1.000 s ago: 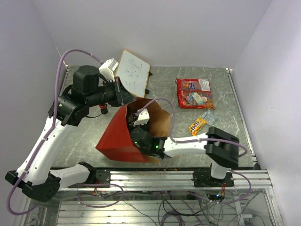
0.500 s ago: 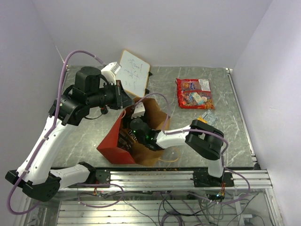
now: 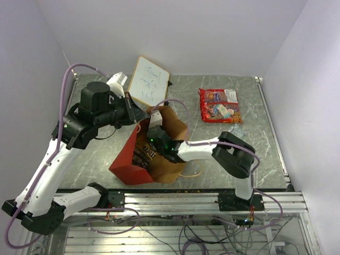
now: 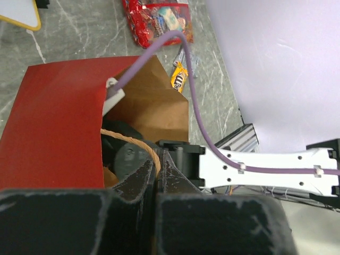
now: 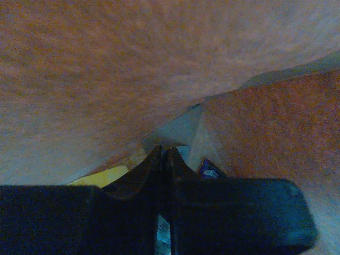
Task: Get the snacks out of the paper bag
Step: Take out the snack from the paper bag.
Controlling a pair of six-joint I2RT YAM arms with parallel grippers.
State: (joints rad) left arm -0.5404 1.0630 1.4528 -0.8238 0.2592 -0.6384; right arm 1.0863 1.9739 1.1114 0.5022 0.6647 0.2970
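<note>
The paper bag (image 3: 123,159) lies on its side, red outside and brown inside (image 4: 154,106). My left gripper (image 3: 139,115) is shut on its tan loop handle (image 4: 139,143), holding the mouth up; the jaws (image 4: 155,167) pinch the cord. My right gripper (image 5: 164,152) is deep inside the bag, shut on a thin silvery packet (image 5: 161,236). A yellow packet (image 5: 101,178) and a purple one (image 5: 212,170) lie beside its fingertips. Dark brown packets (image 3: 143,154) show in the bag's mouth. Outside lie the flat red candy bag (image 3: 219,104), a yellow packet (image 4: 179,77) and a silver packet (image 3: 235,130).
A tilted whiteboard (image 3: 149,81) stands behind the bag at the back left. The right arm's elbow (image 3: 234,154) hangs over the table right of the bag. The bag's second handle (image 3: 191,171) lies on the marble top. A metal rail (image 3: 202,201) runs along the near edge.
The right gripper pushed deeper into the bag and closed from wide open. The left arm held the bag's mouth nearly still.
</note>
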